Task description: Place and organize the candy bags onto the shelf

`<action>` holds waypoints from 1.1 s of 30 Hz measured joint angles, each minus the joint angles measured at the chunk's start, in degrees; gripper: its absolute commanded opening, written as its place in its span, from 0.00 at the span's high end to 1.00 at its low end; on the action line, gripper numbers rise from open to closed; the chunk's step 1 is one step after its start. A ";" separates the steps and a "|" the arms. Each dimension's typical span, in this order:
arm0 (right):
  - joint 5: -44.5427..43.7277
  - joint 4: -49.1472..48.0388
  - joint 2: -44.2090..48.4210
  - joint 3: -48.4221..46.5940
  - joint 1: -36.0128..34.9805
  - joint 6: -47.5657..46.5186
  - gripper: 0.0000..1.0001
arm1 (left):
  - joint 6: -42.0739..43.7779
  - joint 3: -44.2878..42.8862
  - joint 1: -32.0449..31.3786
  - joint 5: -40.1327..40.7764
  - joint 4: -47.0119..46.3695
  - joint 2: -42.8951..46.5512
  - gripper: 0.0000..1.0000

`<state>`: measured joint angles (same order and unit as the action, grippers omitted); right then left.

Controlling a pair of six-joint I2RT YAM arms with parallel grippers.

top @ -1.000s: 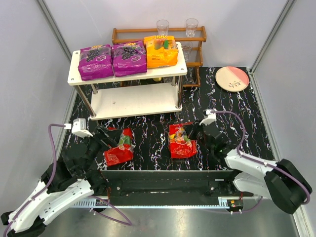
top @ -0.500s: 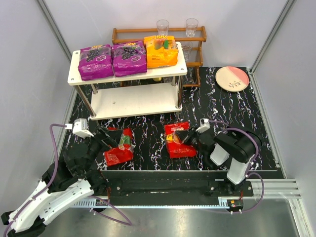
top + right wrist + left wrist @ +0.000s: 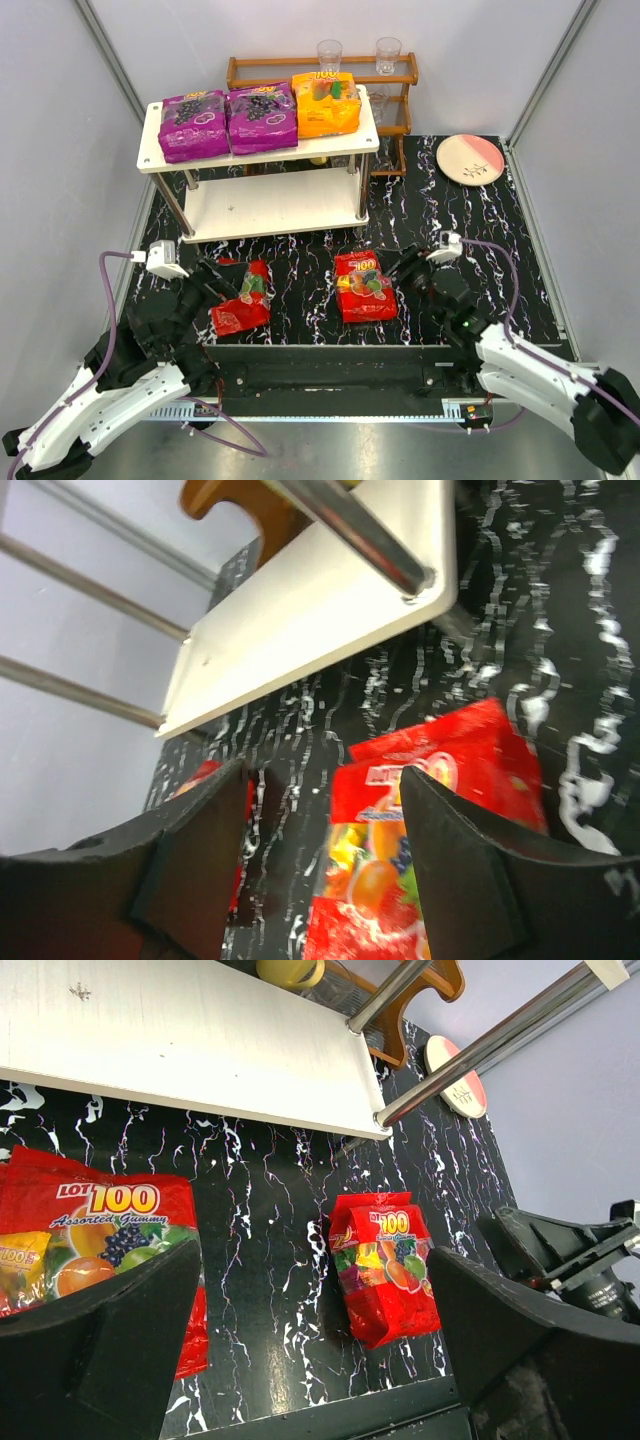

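Note:
Two purple candy bags (image 3: 193, 125) (image 3: 262, 115) and an orange one (image 3: 326, 102) lie in a row on the top board of the white shelf (image 3: 270, 205). Two red bags rest flat on the black marbled table. My left gripper (image 3: 218, 285) (image 3: 310, 1360) is open beside the left red bag (image 3: 240, 298) (image 3: 90, 1240), holding nothing. At the right edge of the other red bag (image 3: 365, 285) (image 3: 440, 860) (image 3: 385, 1275) my right gripper (image 3: 403, 272) (image 3: 320, 860) is open, low over the table, with the bag showing between and beyond its fingers.
A brown wooden rack (image 3: 395, 75) with two clear glasses (image 3: 329, 52) stands behind the shelf. A pink plate (image 3: 470, 158) lies at the back right. Grey walls close in both sides. The shelf's lower board (image 3: 320, 610) is bare.
My right gripper has gone from shut to open, letting go of the right red bag, which now lies straighter. The right arm has swung back to the right. The left arm is unmoved.

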<state>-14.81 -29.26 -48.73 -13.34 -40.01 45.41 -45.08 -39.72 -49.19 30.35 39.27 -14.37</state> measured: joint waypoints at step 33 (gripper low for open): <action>-1.16 5.97 -8.79 7.63 0.00 7.15 0.21 | -0.02 0.87 0.00 -1.68 -1.62 -0.74 0.01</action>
<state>-15.97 -23.29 -57.52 -5.72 -40.01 52.56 -45.10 -38.85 -49.19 28.67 37.65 -15.11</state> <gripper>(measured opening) 0.803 0.987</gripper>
